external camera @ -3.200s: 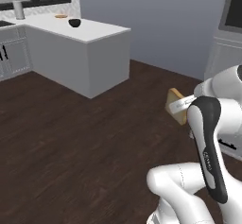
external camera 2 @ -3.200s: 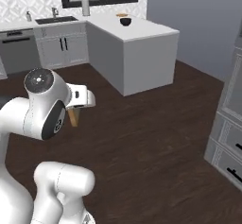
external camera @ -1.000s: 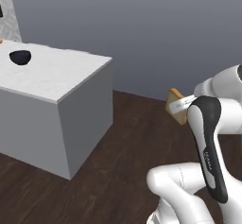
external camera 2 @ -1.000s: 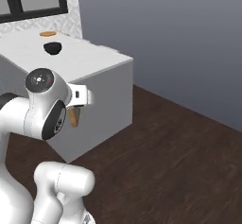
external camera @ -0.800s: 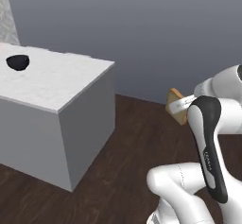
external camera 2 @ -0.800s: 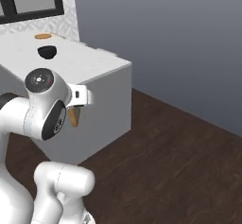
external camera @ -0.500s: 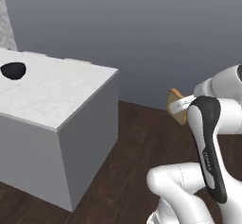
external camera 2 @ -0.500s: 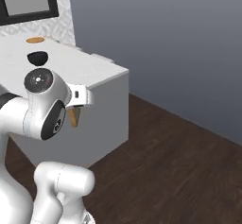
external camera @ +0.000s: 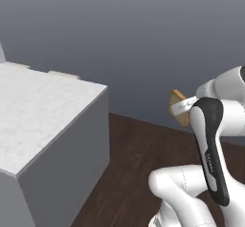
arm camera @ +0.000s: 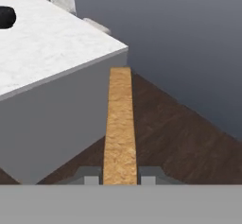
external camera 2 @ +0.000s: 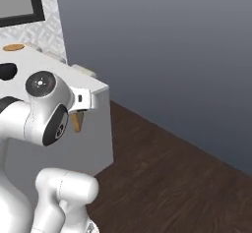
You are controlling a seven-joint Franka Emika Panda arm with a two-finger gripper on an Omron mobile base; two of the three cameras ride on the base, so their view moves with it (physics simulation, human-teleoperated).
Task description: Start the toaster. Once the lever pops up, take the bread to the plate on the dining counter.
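1. Left base view: I see the square slice of light tan bread with a golden-brown crust (external camera: 177,107) held out past the white arm, high off the dark wood floor (external camera: 129,159) and well short of the long white marble dining counter (external camera: 43,111). The slice reads as tilted on edge, one corner highest. I judge this is the carry leg, so my advice to myself is to keep the wrist steady while the base closes on the counter.

2. Right base view: the two-finger gripper (external camera 2: 78,116) is still well short of the counter, only overlapping its end in the view, with the bread hanging below the hand as a narrow tan wedge. The round orange-brown wooden-looking plate (external camera 2: 13,46) lies far along the top, past a dark bowl (external camera 2: 7,71). I should lift clear of the thick pale edge and pass around the bowl.

3. Hand view: the jaws are closed partway, clamped on the slice's top edge. The bread stands edge-on, its long axis running straight away from the fingers, faces turned sideways. The plate is at the far corner, so I need to turn the slice flat before letting go.
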